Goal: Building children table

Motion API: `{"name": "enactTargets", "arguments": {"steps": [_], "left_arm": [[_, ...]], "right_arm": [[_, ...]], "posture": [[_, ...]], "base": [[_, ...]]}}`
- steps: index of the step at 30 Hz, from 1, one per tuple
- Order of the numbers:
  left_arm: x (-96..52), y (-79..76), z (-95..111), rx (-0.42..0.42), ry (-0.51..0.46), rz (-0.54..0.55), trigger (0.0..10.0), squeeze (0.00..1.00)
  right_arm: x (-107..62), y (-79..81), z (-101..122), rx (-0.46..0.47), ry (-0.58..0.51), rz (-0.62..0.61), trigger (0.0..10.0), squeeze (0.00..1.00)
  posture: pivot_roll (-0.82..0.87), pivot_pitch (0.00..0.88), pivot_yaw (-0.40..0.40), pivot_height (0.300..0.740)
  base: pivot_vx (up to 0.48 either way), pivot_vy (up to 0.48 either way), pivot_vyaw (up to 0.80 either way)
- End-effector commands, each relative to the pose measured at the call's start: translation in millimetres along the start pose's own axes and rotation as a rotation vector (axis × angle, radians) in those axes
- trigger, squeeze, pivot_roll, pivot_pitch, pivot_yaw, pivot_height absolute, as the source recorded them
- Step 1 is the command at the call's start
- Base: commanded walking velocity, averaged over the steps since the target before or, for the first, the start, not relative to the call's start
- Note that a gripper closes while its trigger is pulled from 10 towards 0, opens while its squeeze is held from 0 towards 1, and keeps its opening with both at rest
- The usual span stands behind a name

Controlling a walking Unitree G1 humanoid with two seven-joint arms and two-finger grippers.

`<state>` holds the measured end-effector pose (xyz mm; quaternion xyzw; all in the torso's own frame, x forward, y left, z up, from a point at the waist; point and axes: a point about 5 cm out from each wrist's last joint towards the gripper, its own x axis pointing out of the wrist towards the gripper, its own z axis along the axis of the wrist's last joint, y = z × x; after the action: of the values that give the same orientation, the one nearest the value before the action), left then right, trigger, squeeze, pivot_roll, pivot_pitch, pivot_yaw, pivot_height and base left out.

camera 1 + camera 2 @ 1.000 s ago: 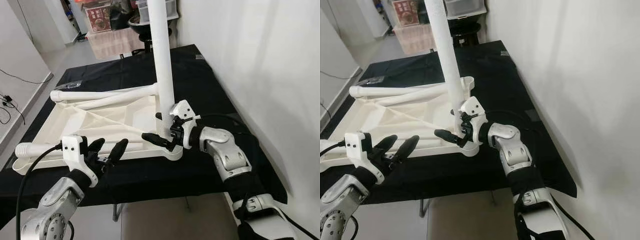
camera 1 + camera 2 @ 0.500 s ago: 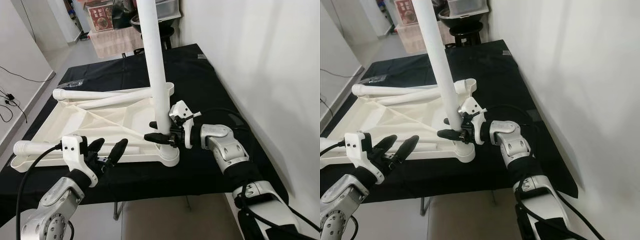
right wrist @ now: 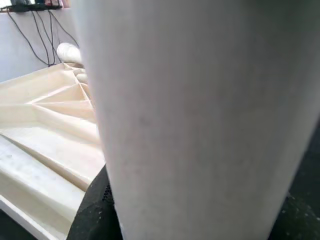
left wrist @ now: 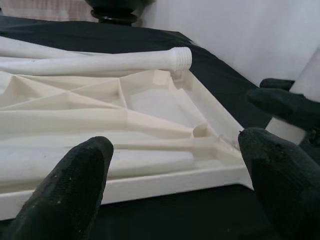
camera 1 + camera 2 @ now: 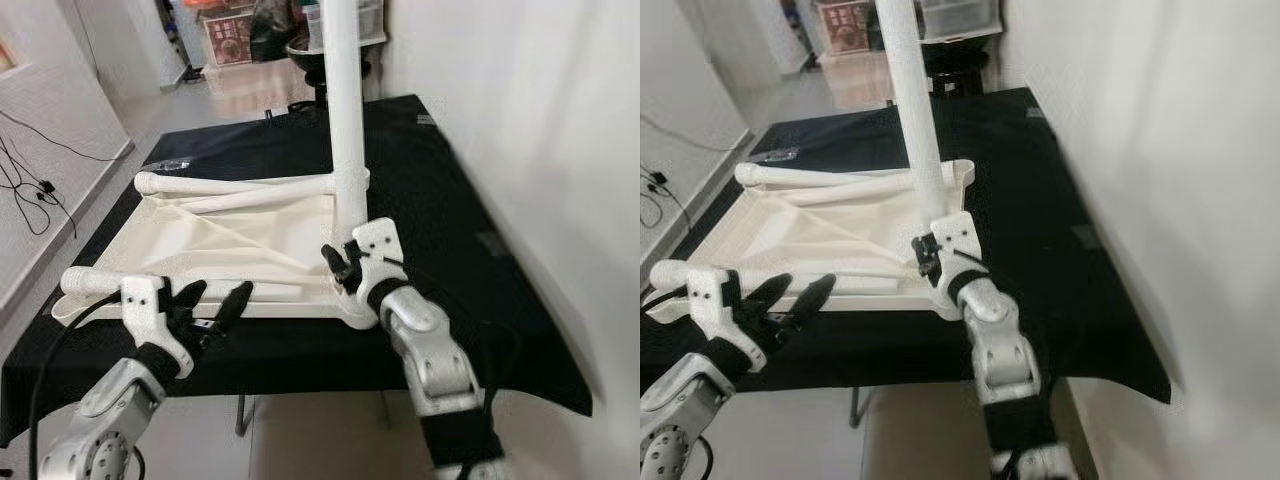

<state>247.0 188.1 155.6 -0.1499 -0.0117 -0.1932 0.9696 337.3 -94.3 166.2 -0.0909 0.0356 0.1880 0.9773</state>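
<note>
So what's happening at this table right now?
The robot is assembling a children's table. The white tabletop lies underside up on a black-covered table. The right gripper is closed around the base of an upright white leg standing in the tabletop's near right corner. The left gripper hovers open at the tabletop's near edge, holding nothing. Three more legs lie loose inside the upturned tabletop.

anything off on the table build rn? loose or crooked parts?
One oddity: only one white leg stands in a corner socket of the upturned tabletop, leaning slightly, with the right gripper at its base. Three other legs lie loose on the tabletop. The left gripper is open by the near edge.
</note>
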Motion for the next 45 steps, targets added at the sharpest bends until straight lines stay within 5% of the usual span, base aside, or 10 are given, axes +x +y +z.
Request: {"name": "enactTargets", "arguments": {"steps": [1,2,3,9,10,16,18,32,35,45], "left_arm": [[-0.6,3.1,-0.7,0.006,0.011,0.006,10.0,0.0],[-0.6,3.1,-0.7,0.006,0.011,0.006,10.0,0.0],[-0.8,3.2,-0.4,0.006,0.007,0.009,10.0,0.0],[-1.8,4.1,1.2,0.012,-0.004,0.027,10.0,0.0],[-2.0,3.7,1.4,0.012,-0.002,0.024,10.0,0.0],[-1.3,1.6,1.1,0.009,-0.001,0.015,10.0,0.0],[-0.8,1.3,1.2,0.009,-0.004,0.015,10.0,0.0],[-0.8,1.1,0.4,0.011,0.003,0.01,10.0,0.0],[-0.6,0.4,0.2,0.009,0.004,0.003,10.0,0.0],[-1.4,-1.2,1.5,0.006,0.002,-0.004,10.0,0.0]], "right_arm": [[6.6,2.3,-13.9,0.016,0.08,0.046,0.0,0.0],[6.6,2.3,-13.9,0.016,0.08,0.046,0.0,0.0],[8.6,3.5,-12.1,-0.005,0.081,0.056,10.0,0.0],[9.9,10.1,-4.2,-0.021,0.057,0.114,10.0,0.1],[8.4,13.4,-1.3,-0.008,0.054,0.113,10.0,1.0],[15.0,15.9,16.8,-0.021,-0.027,0.369,10.0,1.0],[17.7,12.2,21.6,-0.051,-0.061,0.515,10.0,0.0],[22.3,-1.8,20.0,-0.077,-0.019,0.854,10.0,0.0],[25.2,-4.3,18.0,-0.074,0.002,0.836,0.0,0.0],[24.0,-26.1,6.6,-0.112,0.045,0.7,0.0,0.0]], "posture": [[-0.06,0.035,0.136,0.74],[-0.06,0.035,0.136,0.74],[-0.06,0.031,0.14,0.74],[-0.06,0.038,0.139,0.74],[-0.05,0.041,0.138,0.74],[-0.05,0.044,0.13,0.74],[-0.05,0.041,0.129,0.74],[-0.02,0.027,0.126,0.74],[-0.02,0.029,0.123,0.74],[-0.03,0.06,0.124,0.74]], "base": [[0.0,0.0,0.0],[0.0,0.0,0.0],[0.0,0.0,0.0],[0.0,0.0,0.0],[0.0,0.0,0.0],[0.0,0.0,0.0],[0.0,0.0,0.0],[0.0,0.0,0.0],[0.0,0.0,0.0],[0.0,0.0,0.0]]}}
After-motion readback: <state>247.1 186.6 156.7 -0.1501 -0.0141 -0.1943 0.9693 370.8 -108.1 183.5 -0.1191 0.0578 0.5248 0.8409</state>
